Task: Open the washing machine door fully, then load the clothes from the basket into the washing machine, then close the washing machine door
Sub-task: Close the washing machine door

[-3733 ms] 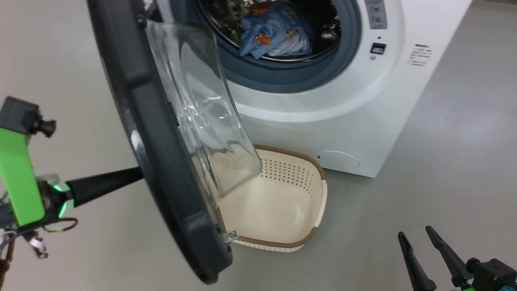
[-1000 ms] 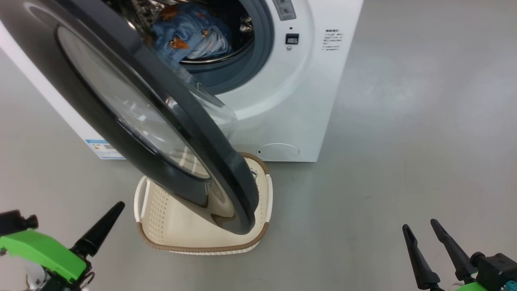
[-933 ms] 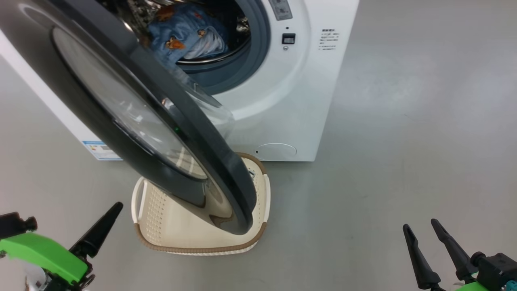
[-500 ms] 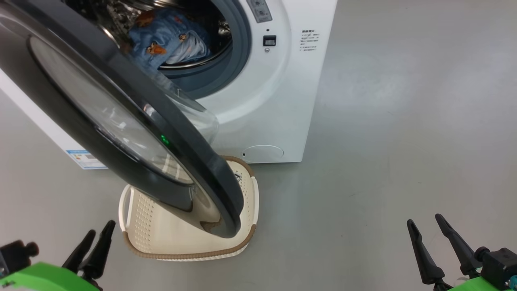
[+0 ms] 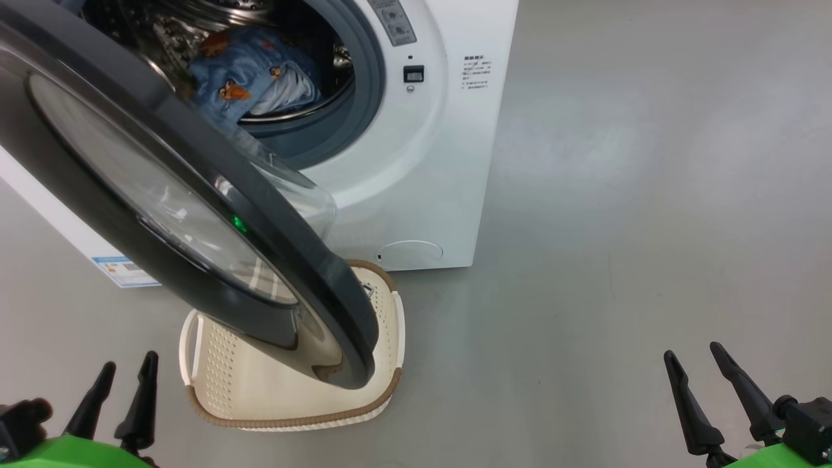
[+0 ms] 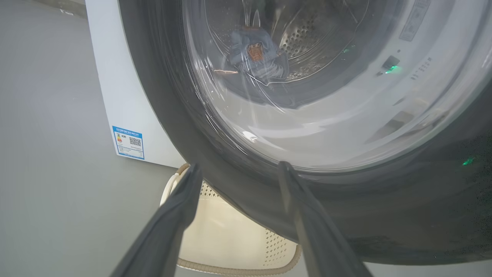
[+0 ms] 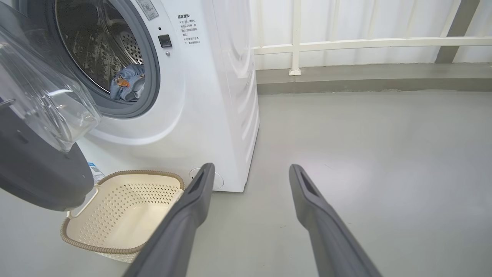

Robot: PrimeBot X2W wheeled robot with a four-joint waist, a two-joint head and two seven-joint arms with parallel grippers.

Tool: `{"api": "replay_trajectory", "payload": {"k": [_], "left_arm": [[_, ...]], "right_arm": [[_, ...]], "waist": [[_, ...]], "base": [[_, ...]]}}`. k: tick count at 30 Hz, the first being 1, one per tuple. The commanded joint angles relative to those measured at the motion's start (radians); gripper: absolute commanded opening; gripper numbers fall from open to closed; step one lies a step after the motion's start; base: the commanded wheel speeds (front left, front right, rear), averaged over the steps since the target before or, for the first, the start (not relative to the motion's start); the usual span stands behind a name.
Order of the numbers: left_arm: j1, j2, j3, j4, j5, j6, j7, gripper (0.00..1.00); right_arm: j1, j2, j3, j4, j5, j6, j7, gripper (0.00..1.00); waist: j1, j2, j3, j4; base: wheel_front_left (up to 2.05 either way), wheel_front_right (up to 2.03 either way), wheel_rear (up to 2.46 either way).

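Your left gripper [image 5: 127, 374]: low at left, fingers spread, holding nothing. Your right gripper [image 5: 692, 354]: low at right, likewise.

Glossy black-rimmed door [image 5: 162, 188] with clear glass, perforated plastic basket [image 5: 221, 370], shiny steel drum [image 7: 123, 44], smooth matt floor [image 5: 617, 227]

place: looks like a bare test hall or lab bay, not a home
floor [image 5: 650, 227]: smooth plain grey, 12 to 5 o'clock in the head view
washing machine [image 5: 416, 162]: freestanding on it at 11 o'clock
energy label [image 6: 130, 142]: blue sticker on its front, 9 o'clock, left wrist view
wall [image 7: 346, 19]: white panels behind a white rail [image 7: 384, 42], 1 o'clock, right wrist view; grey kerb [image 7: 365, 79] beneath
basket [image 7: 130, 190]: on the floor before the machine, 7 o'clock there
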Motion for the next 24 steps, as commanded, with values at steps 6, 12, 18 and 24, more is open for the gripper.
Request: {"api": "replay_trajectory", "payload": {"k": [6,12,18,24], "left_arm": [[0.027,-0.061,0.166,-0.052,0.227,-0.003,-0.013,1.00],[0.069,-0.132,0.259,-0.103,0.389,-0.003,-0.013,1.00],[0.100,-0.178,0.303,-0.127,0.507,-0.003,-0.013,1.00],[0.116,-0.217,0.310,-0.109,0.563,-0.003,-0.013,1.00]], "right_arm": [[-0.025,-0.027,0.011,-0.021,0.006,0.002,-0.012,1.00],[-0.025,-0.028,0.006,-0.022,0.007,0.002,-0.012,1.00],[-0.025,-0.024,0.005,-0.020,0.006,0.002,-0.012,1.00],[-0.024,-0.020,0.007,-0.016,0.007,0.002,-0.012,1.00]], "waist": [[0.0000,-0.0001,-0.011,-0.011],[0.0000,-0.0001,-0.013,-0.018],[0.0000,-0.0001,-0.016,-0.022],[0.0000,-0.0001,-0.017,-0.023]], "base": [[0.00,0.00,0.00],[0.00,0.00,0.00],[0.00,0.00,0.00],[0.00,0.00,0.00]]}}
